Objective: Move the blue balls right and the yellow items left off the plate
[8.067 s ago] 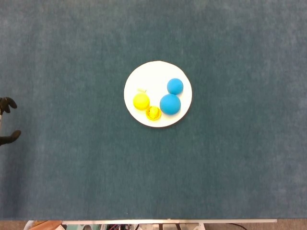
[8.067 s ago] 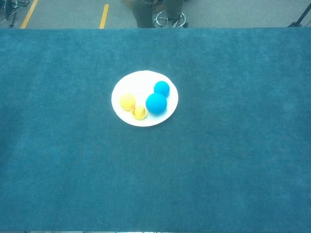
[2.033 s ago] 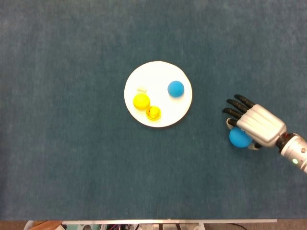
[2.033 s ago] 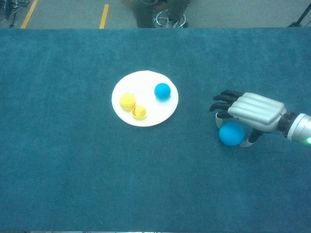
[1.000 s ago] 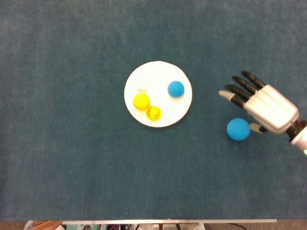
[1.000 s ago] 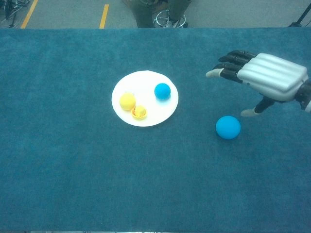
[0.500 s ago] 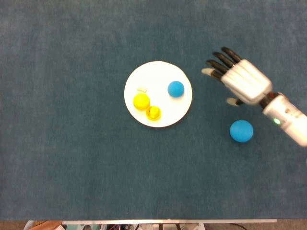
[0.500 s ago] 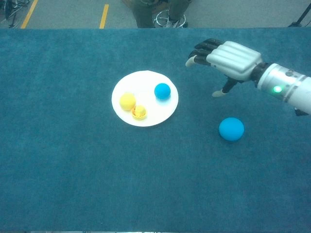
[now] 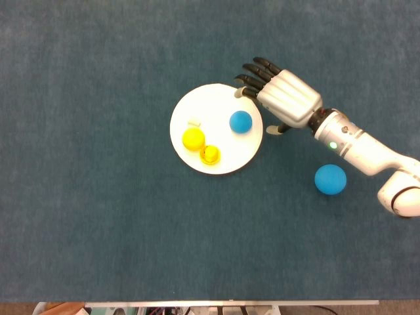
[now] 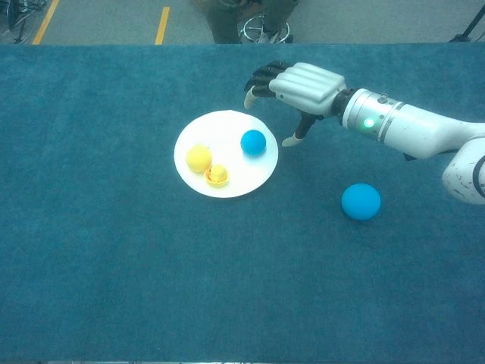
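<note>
Over plate [image 9: 216,161] rim: right hand [image 9: 283,98], fingers spread, empty | small white scrap [image 9: 193,123], perhaps paper

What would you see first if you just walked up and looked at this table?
Probably the shiny silver right hand, held open over the far right edge of the white plate. Next, the bright colours: a small blue ball and two yellow items on the plate, and a bigger blue ball alone on the cloth to the right.
</note>
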`<action>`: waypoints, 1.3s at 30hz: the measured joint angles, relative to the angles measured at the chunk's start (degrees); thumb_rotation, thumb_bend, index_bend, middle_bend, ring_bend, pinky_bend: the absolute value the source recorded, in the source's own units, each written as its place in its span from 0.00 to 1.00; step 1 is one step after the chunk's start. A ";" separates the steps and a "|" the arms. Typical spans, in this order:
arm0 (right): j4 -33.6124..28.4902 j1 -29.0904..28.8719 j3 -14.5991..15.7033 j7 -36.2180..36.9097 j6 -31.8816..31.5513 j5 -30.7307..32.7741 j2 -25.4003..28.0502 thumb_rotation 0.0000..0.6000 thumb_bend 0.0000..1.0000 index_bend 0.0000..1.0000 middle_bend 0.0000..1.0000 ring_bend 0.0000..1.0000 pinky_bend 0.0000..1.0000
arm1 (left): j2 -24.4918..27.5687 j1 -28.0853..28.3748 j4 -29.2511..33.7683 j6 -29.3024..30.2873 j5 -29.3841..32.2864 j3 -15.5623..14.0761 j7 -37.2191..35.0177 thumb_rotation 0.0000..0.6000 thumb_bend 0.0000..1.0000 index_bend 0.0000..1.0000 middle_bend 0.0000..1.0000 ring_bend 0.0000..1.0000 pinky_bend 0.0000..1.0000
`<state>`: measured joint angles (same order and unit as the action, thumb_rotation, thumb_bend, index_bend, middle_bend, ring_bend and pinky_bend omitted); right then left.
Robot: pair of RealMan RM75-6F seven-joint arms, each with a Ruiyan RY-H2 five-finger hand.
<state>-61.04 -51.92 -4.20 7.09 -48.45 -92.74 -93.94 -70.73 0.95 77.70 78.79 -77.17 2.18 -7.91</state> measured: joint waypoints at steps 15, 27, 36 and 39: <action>4.59 -2.38 1.41 1.70 2.22 0.32 -4.15 1.00 0.00 0.29 0.16 0.03 0.04 | -0.13 -0.34 -0.44 0.08 -0.26 -0.03 -0.72 1.00 0.01 0.42 0.49 0.39 0.51; 9.77 -4.17 1.71 5.84 3.01 0.81 -7.33 1.00 0.00 0.39 0.16 0.02 0.04 | -0.37 -0.85 -1.46 0.16 -0.28 -0.02 -2.10 1.00 0.01 0.42 0.49 0.39 0.51; 12.15 -4.82 2.53 7.29 3.26 0.79 -8.72 1.00 0.00 0.43 0.16 0.03 0.04 | -0.30 -1.02 -1.41 0.22 -0.43 -0.02 -2.23 1.00 0.01 0.42 0.49 0.39 0.51; 12.62 -4.91 2.67 7.54 3.19 0.84 -9.04 1.00 0.00 0.44 0.16 0.03 0.04 | -0.27 -1.04 -1.36 0.23 -0.47 0.01 -2.26 1.00 0.01 0.42 0.49 0.39 0.51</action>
<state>-48.42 -56.83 -1.54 14.63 -45.26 -91.90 -102.98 -71.00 -0.09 76.33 79.03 -77.64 2.19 -10.17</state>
